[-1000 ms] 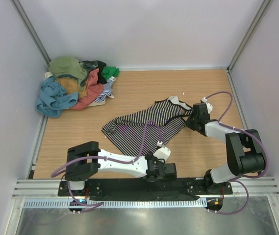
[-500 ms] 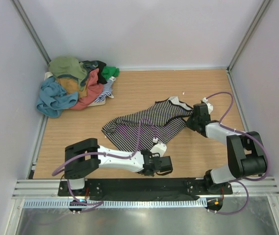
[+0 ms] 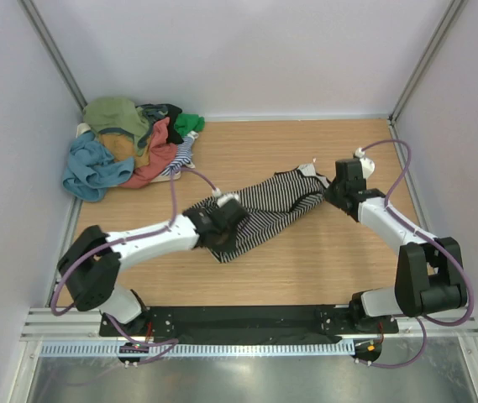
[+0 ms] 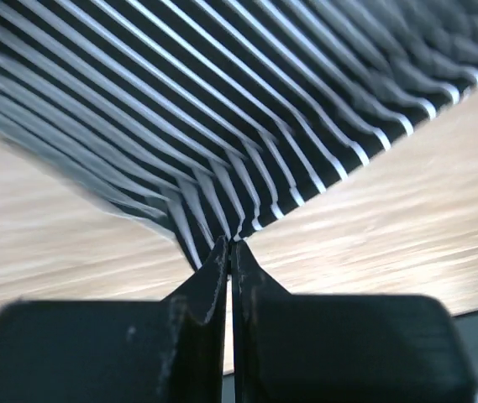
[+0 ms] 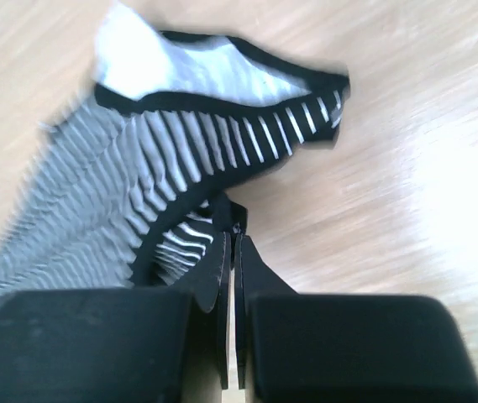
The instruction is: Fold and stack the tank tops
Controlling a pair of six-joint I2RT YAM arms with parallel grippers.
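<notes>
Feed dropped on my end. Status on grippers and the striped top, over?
Left gripper shut on striped tank top. Right gripper shut on its other end. Other tops piled far-left corner, apart.

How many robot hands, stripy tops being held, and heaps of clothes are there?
Robot hands: 2 (left hand, right hand)
Held stripy top: 1
Heap of clothes: 1
Total: 4

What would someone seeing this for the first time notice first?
The black-and-white striped tank top lies drawn out across the middle of the table, left fingers pinched on one end, right fingers on the other. A colourful heap of tops sits in the far left corner.
</notes>
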